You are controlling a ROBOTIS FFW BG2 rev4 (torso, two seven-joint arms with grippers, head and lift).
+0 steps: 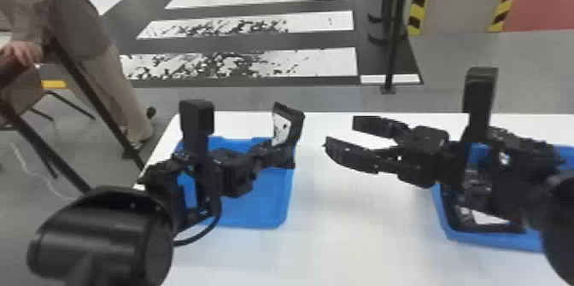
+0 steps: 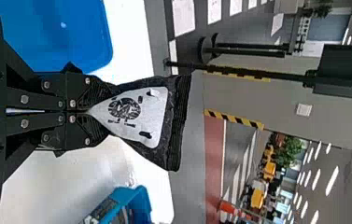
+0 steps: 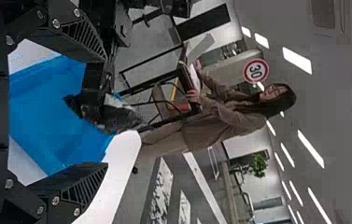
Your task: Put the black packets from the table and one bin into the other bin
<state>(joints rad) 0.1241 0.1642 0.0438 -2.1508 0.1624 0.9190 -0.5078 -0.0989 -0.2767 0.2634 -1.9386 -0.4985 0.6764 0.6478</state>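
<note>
One black packet (image 2: 157,135) was pinched by its narrow end in your left gripper (image 2: 88,112) near the left bin (image 1: 265,208), likely light, soft and slick, so its free edge suited your right gripper (image 1: 340,132), fingers spread wide.

Pretty decent lane of bare table (image 1: 363,229) running between the left bin (image 1: 265,204) and the right bin (image 1: 470,240). Higher up it's tighter: the packet (image 1: 284,129) in the left gripper (image 1: 273,157) sits just across a narrow gap from the right gripper (image 1: 341,132), whose parted jaws leave room between them. Left arm (image 1: 106,229) and its cable (image 1: 200,236) block part of the left bin, and the right arm (image 1: 512,178) hangs over the other.
</note>
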